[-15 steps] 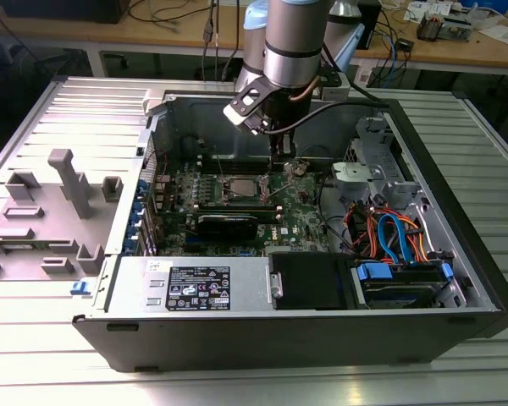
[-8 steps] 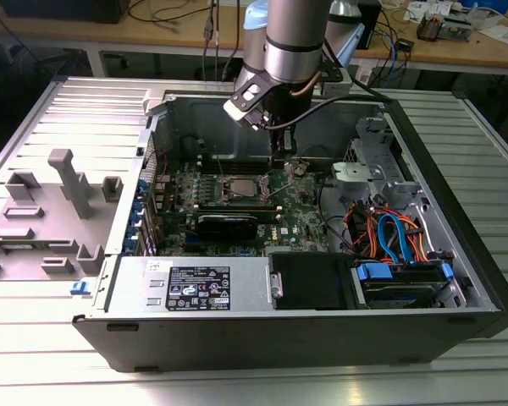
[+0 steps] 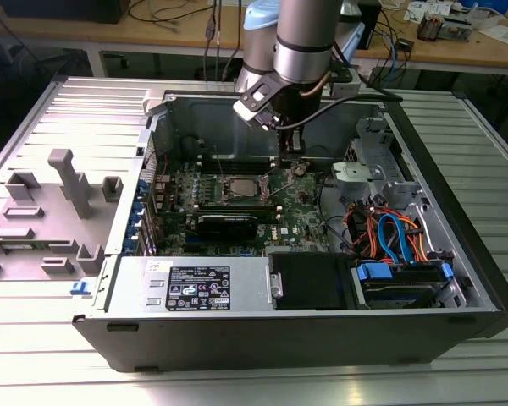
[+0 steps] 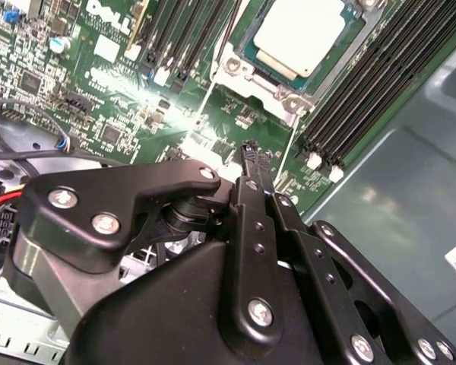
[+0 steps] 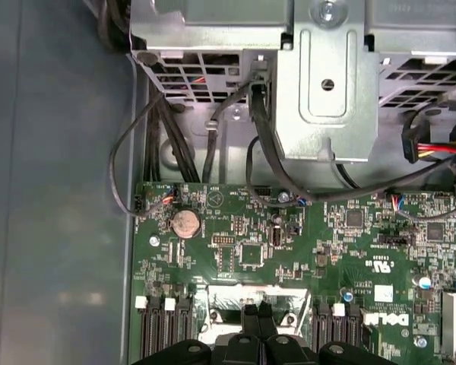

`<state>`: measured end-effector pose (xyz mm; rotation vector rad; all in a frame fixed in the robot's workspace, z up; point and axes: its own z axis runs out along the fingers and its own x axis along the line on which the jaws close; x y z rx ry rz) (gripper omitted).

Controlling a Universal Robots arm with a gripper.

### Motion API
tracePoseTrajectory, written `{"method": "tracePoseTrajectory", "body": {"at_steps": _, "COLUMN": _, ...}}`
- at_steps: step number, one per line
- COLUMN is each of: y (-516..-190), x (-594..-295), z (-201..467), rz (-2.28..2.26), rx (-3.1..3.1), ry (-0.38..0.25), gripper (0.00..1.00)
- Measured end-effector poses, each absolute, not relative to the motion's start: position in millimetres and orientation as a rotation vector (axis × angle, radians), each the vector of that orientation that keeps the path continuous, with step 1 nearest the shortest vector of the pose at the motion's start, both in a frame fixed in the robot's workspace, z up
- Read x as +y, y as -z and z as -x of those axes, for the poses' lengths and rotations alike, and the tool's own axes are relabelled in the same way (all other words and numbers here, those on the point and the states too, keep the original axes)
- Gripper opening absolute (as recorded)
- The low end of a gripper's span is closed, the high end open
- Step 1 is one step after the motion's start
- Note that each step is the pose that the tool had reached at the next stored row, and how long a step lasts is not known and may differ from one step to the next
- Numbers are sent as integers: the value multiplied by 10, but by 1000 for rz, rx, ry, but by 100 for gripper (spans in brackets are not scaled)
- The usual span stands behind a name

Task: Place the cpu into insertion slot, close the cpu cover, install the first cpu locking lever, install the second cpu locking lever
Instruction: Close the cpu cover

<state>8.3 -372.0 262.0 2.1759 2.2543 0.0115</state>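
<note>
The cpu (image 4: 300, 32), a square chip with a silver-grey top, lies flat in the insertion slot (image 3: 237, 188) on the green board. The dull silver cpu cover (image 4: 280, 90) lies down around it as a frame. My gripper (image 4: 251, 154) hangs just above the board beside the slot, at one edge of the cover, with its black fingers together and nothing between them. In the first wrist view the gripper (image 5: 257, 312) hovers over the cover's metal edge (image 5: 220, 300). In the exterior view the gripper (image 3: 294, 163) is a little to the right of the slot.
Long black memory slots (image 4: 365, 91) flank the socket on both sides. A metal drive cage (image 5: 327, 84) with black cables (image 5: 258, 144) stands close by. A black drive box (image 3: 309, 281), bundled wires (image 3: 389, 237) and the case walls (image 3: 440, 186) hem the board in. Grey fixtures (image 3: 72, 182) stand outside.
</note>
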Motion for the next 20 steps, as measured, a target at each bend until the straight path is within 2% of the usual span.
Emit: {"method": "tracePoseTrajectory", "body": {"at_steps": 20, "y": -2632, "x": -3699, "z": -596, "rz": -2182, "rx": 2261, "ry": 3, "gripper": 11}}
